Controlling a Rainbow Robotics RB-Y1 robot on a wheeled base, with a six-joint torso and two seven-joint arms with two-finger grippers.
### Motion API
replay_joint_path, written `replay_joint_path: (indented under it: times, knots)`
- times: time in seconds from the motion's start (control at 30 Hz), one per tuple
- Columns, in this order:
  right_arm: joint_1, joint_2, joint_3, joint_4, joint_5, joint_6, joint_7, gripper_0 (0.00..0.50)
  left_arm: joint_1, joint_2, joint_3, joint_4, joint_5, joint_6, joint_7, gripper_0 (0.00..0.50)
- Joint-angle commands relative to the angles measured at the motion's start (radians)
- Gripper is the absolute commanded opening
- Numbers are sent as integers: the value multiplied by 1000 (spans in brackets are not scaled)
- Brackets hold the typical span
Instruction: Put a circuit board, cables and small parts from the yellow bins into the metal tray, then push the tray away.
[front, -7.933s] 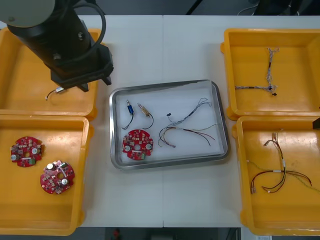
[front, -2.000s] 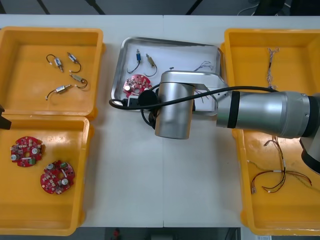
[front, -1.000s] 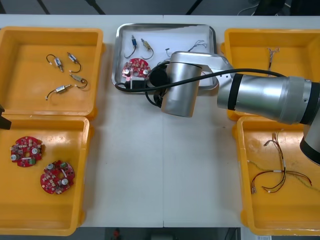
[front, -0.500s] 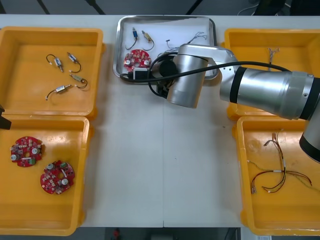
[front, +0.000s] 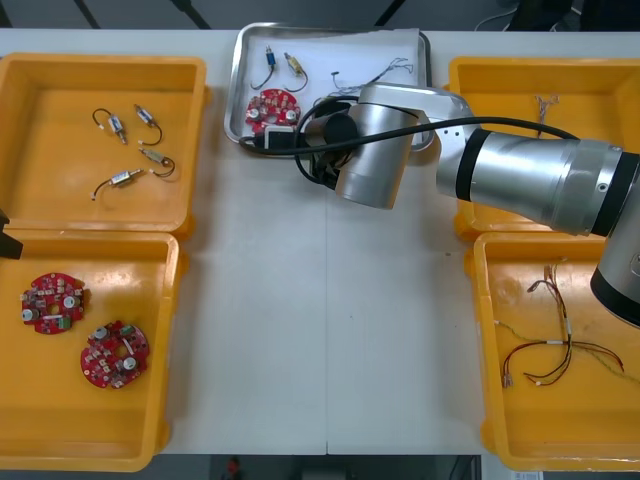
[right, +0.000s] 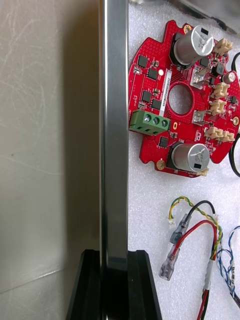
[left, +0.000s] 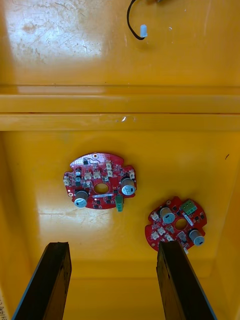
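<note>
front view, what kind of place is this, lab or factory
Probably an electronics kitting bench, maybe a robotics lab: yellow bins hold sorted round red circuit boards, cables and small metal parts, and the right gripper clamps the rim of the metal tray. The left gripper hangs open over the boards.

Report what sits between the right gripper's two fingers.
The metal tray's rim. In the right wrist view the right gripper is shut on it, one finger outside the tray, the other inside it.
</note>
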Motion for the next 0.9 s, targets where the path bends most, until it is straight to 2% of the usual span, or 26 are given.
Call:
replay_joint_path:
  times: [0.03, 0.07, 0.13, 0.17, 0.2, 0.23, 0.27, 0.3, 0.33, 0.43, 0.63, 0.9]
  knots:
    - [-65, 19, -28, -1, 11, -20, 31, 41, 15, 38, -3, -16, 1, -2, 43, 500]
    - [-63, 19, -28, -1, 13, -20, 31, 72, 15, 38, -3, -16, 1, -2, 43, 500]
    - [-63, 19, -29, -1, 11, -20, 31, 221, 15, 38, -3, -16, 1, -2, 43, 500]
    - [-63, 19, -28, -1, 11, -20, 31, 257, 15, 38, -3, -16, 1, -2, 43, 500]
    - [-63, 19, -29, -1, 13, -17, 27, 331, 15, 38, -3, -16, 1, -2, 43, 500]
    - [-63, 19, -29, -1, 13, -17, 27, 331, 15, 38, -3, -16, 1, -2, 43, 500]
    - [-63, 19, -29, -1, 10, -14, 24, 431, 15, 38, -3, -16, 1, -2, 43, 500]
    - [-63, 19, -29, -1, 10, -10, 22, 482, 15, 38, -3, -16, 1, -2, 43, 500]
    - [-60, 19, -28, -2, 7, -4, 21, 500, 15, 38, -3, -16, 1, -2, 43, 500]
    - [-63, 17, -29, -9, -9, 11, 21, 500, 15, 38, -3, -16, 1, -2, 43, 500]
    - [-63, -13, -91, -105, -29, 137, 19, 500, 15, 38, -3, -16, 1, -2, 43, 500]
    - [-63, -102, -206, -298, -145, 356, 16, 500, 15, 38, -3, -16, 1, -2, 43, 500]
